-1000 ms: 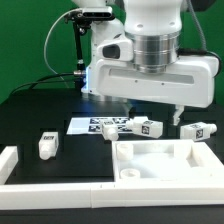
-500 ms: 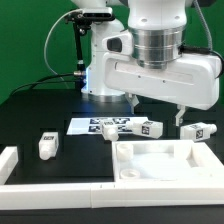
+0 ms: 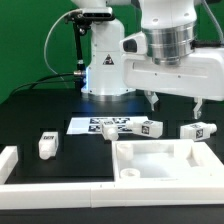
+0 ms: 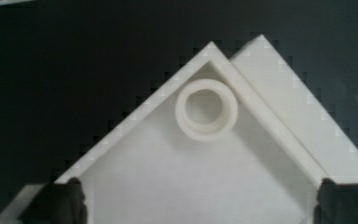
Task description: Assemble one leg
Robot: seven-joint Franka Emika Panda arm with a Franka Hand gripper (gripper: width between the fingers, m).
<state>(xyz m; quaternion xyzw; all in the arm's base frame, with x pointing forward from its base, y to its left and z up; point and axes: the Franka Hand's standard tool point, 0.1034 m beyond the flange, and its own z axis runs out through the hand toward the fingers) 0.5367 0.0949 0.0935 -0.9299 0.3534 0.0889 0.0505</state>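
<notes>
Black surface (image 3: 30, 112) | claw (image 3: 175, 106) is hanging wide open, holding nothing, over a tabletop (image 3: 165, 162) corner | nearest leg (image 3: 148, 126) is lying on its side behind the tabletop, toward the exterior view's left of the claw.

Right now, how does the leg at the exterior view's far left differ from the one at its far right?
The left leg lies pointing toward the camera, taller than wide; the right leg lies on its side, wider than tall. The left leg sits alone on the black table; the right leg lies close behind the white tray. Both are small white pegs with black-and-white tags.
</notes>
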